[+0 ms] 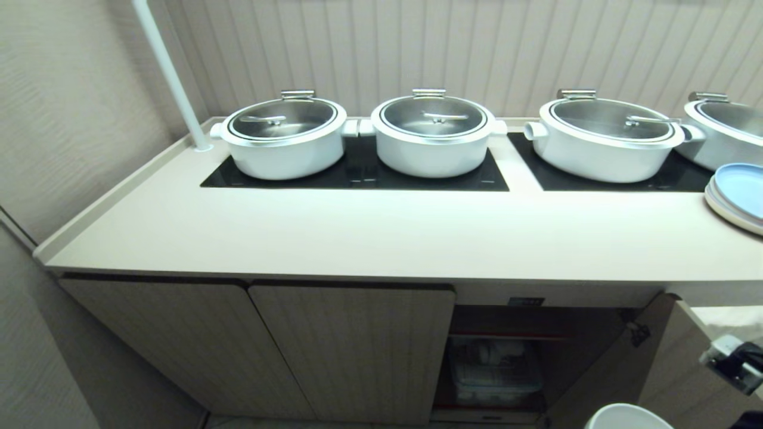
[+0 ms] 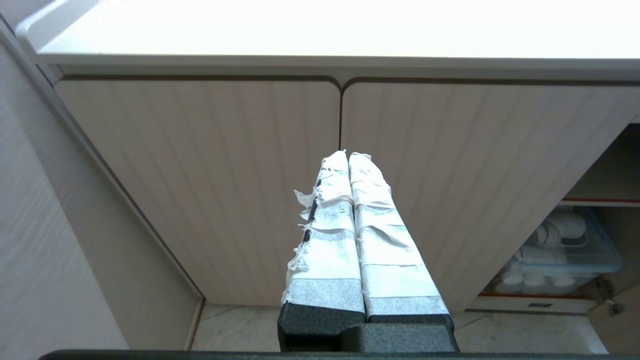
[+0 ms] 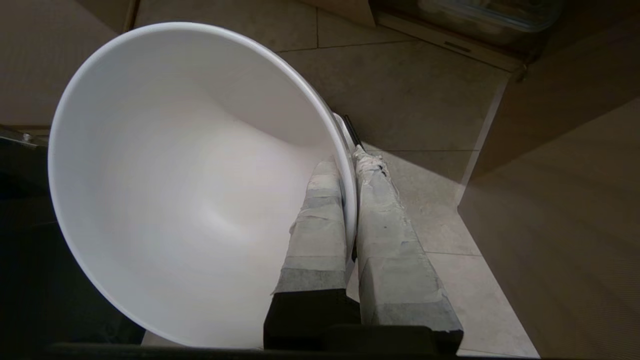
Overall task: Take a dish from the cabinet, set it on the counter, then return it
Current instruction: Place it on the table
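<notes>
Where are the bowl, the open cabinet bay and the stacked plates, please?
bowl [image 3: 190, 190]: right wrist view, inner wall.
cabinet bay [image 1: 536, 325]: head view, dark upper opening.
plates [image 1: 739, 190]: head view, blue top plate.

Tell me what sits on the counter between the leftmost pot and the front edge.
Nothing: in the head view the counter is bare from the leftmost pot and its black cooktop panel to the front edge.
</notes>
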